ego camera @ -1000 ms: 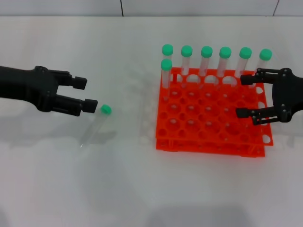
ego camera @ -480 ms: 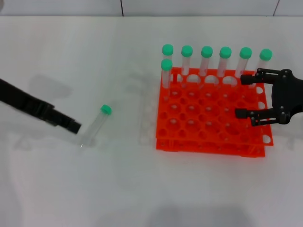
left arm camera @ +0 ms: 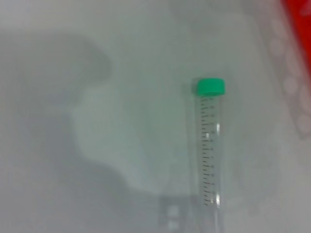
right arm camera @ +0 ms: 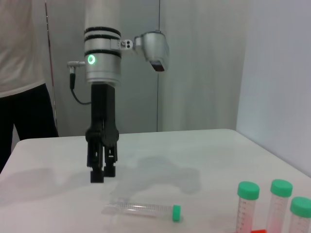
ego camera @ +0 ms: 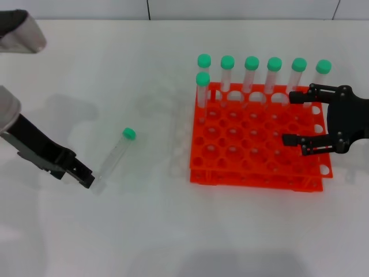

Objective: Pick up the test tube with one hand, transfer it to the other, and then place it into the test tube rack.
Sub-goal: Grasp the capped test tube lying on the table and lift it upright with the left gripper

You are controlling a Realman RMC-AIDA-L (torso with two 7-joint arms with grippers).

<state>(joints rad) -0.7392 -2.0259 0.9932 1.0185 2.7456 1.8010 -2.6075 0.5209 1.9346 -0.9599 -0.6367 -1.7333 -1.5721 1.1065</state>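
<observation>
Pick-up step: left gripper [ego camera: 86, 179], fingers open, poised at 7 o'clock of the test tube [ego camera: 115, 154]; next needs straddling, closing.

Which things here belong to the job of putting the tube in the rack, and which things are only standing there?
Belongs to the job:
lying test tube
orange rack
left gripper, near the tube's bottom end
right gripper, over the rack, open

Only standing there:
seven capped tubes already in the rack
white table

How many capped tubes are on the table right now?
8. Six stand in the test tube rack's back row, one just in front at its left end, and the test tube lies loose by the left hand.
</observation>
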